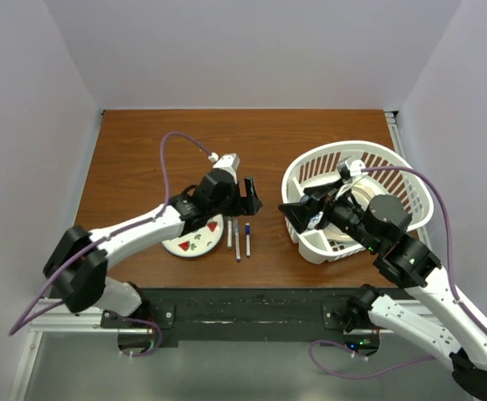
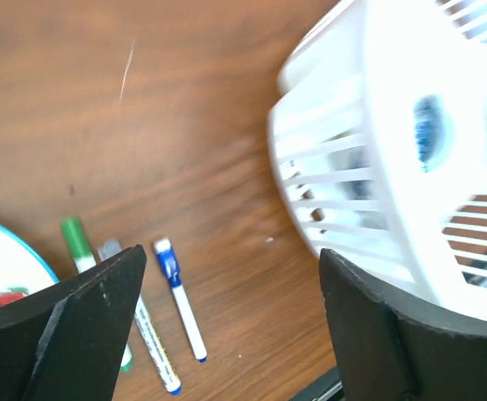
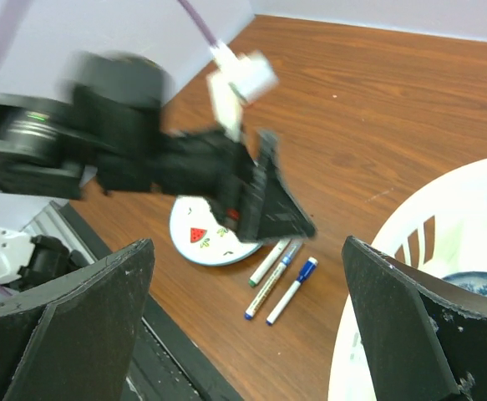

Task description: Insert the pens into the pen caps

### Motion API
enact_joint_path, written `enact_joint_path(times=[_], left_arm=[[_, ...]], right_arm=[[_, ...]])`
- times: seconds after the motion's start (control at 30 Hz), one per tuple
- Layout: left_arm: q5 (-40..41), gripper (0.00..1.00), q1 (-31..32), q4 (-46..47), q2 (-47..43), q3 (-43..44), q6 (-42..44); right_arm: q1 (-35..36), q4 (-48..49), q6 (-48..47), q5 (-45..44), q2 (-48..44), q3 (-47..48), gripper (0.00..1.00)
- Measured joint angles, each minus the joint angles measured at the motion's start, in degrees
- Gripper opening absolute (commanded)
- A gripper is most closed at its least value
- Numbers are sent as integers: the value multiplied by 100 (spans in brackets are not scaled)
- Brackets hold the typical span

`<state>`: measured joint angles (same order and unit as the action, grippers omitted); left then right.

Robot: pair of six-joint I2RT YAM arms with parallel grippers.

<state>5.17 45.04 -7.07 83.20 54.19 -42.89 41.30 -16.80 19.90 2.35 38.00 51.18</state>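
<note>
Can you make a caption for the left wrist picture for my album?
Open left gripper above three pens lying side by side between a plate and a white basket.

Lab rig: white-walled booth (image 1: 251, 50), wooden table (image 1: 143, 150).

A brown wooden table (image 1: 310, 142) sits enclosed by plain pale walls (image 1: 251, 50) on three sides, evenly lit.
</note>
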Motion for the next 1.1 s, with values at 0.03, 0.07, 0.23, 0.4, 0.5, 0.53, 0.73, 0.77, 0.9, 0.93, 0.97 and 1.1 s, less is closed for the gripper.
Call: enact_joint_path(times=[0.03, 0.07, 0.23, 0.4, 0.5, 0.53, 0.73, 0.77, 0.9, 0.93, 0.97, 1.1], left_arm=[[2, 92, 0, -2, -212, 35, 221], [13, 93, 0, -4, -413, 68, 404], [-37, 100, -2, 81, -1670, 15, 1375], [-269, 100, -2, 662, -3449, -656, 1941], [-254, 100, -2, 739, -4013, -800, 2046], [-238, 100, -2, 741, -4127, -815, 2092], [-232, 100, -2, 562, -4098, -911, 2120], [-229, 100, -2, 485, -4054, -922, 2120], [-229, 100, -2, 372, -3971, -977, 2122], [-227, 100, -2, 343, -3971, -979, 2122], [-219, 100, -2, 323, -3971, -979, 2122], [-175, 100, -2, 306, -3971, -979, 2122]], right_arm=[[0, -22, 17, -39, 4, 0, 99], [0, -55, 42, -96, 20, 0, 99], [0, -389, 382, -691, 61, 4, 99], [0, -767, 946, -1338, 369, 15, 99], [-2, -1003, 1200, -1606, 614, 33, 99], [0, -1060, 1270, -1674, 708, 33, 99], [0, -1161, 1451, -1810, 883, 33, 99], [0, -1134, 1458, -1810, 881, 33, 99], [0, -1051, 1460, -1808, 887, 42, 99], [-2, -1045, 1460, -1808, 887, 50, 99], [0, -1032, 1458, -1808, 887, 63, 99], [0, -962, 1438, -1810, 883, 107, 99]])
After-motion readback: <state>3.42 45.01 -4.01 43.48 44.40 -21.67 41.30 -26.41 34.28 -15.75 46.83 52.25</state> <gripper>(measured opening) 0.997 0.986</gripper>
